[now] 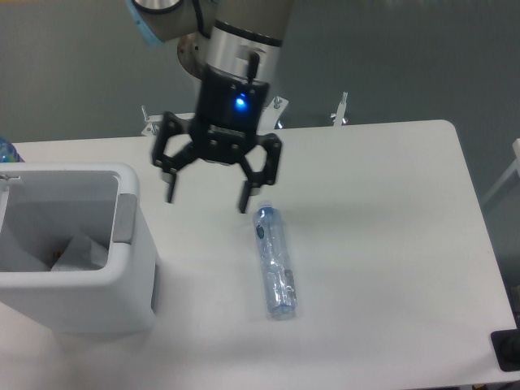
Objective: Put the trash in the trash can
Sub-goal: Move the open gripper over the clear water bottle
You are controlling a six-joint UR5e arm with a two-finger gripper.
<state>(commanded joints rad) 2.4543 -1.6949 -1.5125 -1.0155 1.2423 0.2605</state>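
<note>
1. Hovering above the surface (382, 244), the pincer (207, 197) hangs with fingers spread wide and nothing between them — tips pointing down.
2. The bottle (275, 262) lies flat just right of and nearer than the pincer; its long axis runs far-to-near, tilted slightly right.
3. The trash can (126, 268) stands at the left; the wrapper (81, 252) appears to lie inside it already.
4. Judgement — next move needs a short shift right and nearer, then descent across the bottle's width.

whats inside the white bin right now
Inside the trash can, a crumpled whitish wrapper lies on the floor toward the near right corner. The near wall hides the front of the floor. The bottle is on the table outside, below the open end effector.
</note>
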